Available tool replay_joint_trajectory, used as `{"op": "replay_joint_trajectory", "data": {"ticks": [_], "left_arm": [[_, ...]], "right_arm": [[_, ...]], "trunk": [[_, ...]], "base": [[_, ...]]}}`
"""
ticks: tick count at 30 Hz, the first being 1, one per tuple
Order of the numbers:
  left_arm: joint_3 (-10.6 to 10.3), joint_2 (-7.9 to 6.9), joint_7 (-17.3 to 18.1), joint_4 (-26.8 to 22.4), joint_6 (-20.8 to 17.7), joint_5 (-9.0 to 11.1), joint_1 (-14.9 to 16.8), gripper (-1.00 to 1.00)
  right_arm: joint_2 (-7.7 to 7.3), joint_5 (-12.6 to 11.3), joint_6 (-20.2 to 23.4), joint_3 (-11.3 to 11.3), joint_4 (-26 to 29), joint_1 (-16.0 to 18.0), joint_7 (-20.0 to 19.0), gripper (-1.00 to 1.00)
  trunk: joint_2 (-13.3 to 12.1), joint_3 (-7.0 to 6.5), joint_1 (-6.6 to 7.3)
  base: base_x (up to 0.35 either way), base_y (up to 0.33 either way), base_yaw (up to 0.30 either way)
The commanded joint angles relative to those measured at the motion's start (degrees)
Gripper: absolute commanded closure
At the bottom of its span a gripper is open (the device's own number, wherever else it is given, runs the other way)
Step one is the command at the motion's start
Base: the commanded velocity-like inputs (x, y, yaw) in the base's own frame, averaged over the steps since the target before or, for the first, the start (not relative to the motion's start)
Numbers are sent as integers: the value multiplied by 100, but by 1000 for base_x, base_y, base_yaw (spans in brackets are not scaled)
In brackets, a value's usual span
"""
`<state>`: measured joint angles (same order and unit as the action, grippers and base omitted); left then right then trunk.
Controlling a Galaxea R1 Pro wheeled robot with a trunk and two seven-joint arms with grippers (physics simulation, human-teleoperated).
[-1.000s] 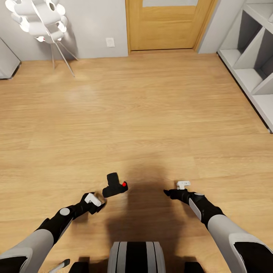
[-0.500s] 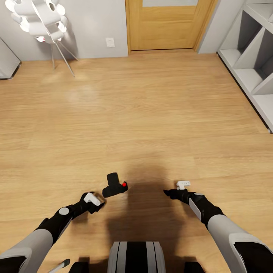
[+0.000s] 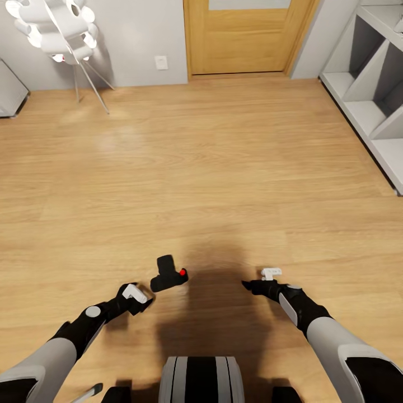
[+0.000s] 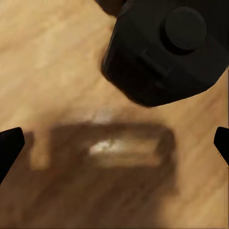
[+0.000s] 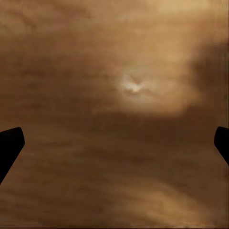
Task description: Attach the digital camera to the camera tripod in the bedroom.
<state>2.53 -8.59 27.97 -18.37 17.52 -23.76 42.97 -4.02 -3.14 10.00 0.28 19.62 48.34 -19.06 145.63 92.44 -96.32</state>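
The digital camera point(image 3: 168, 274) lay on the light wood floor point(image 3: 224, 168) just ahead of the robot's base, its red dot turned up and its dark body canted, as a thing does when it rests loose and not seated on any mount. It sat well short of the wooden door point(image 3: 243, 36) in the far grey wall.

The left tool point(image 3: 139, 296) hung just beside the camera on the side toward the robot, not touching it. In the left wrist view the camera point(image 4: 164, 50) sat beyond the two fingertips point(image 4: 9, 145), which stood wide apart at the edges with bare floor between them — a released tool lined up for a reach, by my reading. The right tool point(image 3: 258, 282) hovered on the other side of the camera, farther off, its fingertips point(image 5: 9, 145) likewise spread over nothing but floor; it seemed held clear so as not to crowd the pickup.

A white floor lamp point(image 3: 61, 33) stood left of the door and white cube shelves point(image 3: 369, 84) to its right.
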Motion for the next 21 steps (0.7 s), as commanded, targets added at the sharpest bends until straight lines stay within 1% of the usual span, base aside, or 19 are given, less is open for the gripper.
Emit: {"op": "replay_joint_trajectory", "data": {"ticks": [1,6,17,21], "left_arm": [[28,0,15,0,32,-50,1,-100],[28,-2,15,0,32,-50,1,-100],[28,-2,15,0,32,-52,1,-100],[28,-2,15,0,32,-51,1,-100]], "right_arm": [[-5,-38,45,-2,-8,0,7,-100],[2,-45,55,-10,-33,0,86,-100],[7,-9,51,-11,-37,0,96,-100],[7,-6,57,-11,-37,0,115,-100]], "trunk": [[1,1,1],[1,-9,1],[1,-13,1],[1,-13,1]], "base": [[0,0,-168],[0,0,-199],[0,0,-32],[0,0,-120]]}}
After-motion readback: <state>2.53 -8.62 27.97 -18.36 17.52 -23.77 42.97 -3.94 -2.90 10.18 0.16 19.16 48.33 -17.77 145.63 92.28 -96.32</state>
